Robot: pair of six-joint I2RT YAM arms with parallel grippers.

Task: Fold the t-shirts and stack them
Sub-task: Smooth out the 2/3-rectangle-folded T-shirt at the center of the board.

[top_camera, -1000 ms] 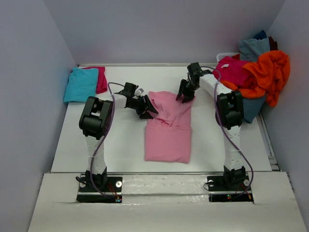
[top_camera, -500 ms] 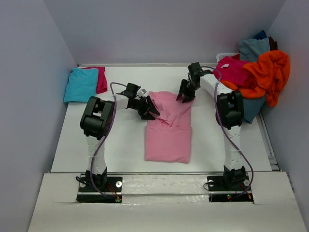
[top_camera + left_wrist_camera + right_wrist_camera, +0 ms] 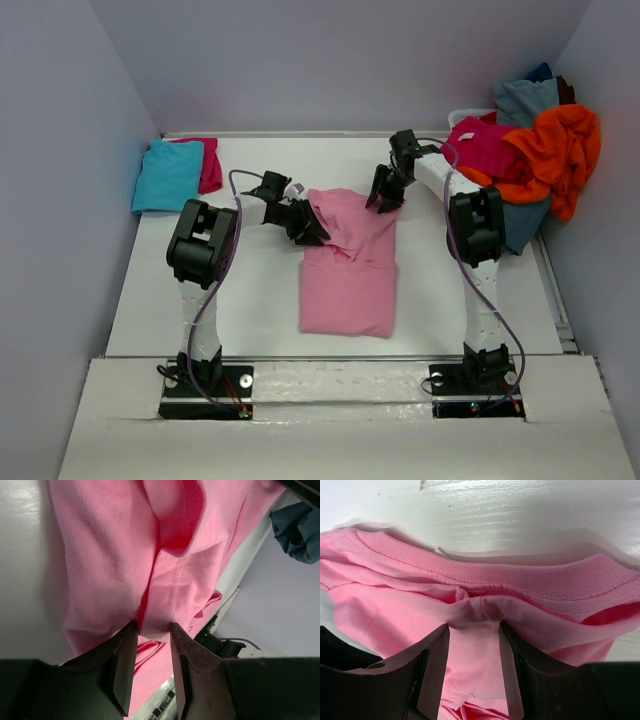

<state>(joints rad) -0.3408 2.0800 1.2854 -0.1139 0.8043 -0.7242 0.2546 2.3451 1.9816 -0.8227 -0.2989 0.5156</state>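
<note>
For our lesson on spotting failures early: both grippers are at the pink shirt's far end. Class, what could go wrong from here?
1. The left gripper pinches only a thin ridge of the pink shirt at its tips; it may slip out on lifting.
2. The right gripper has bunched layers below the collar, so the fold may come out crooked.
3. The right elbow sits close to the shirt heap; a swing could drag cloth off.
</note>
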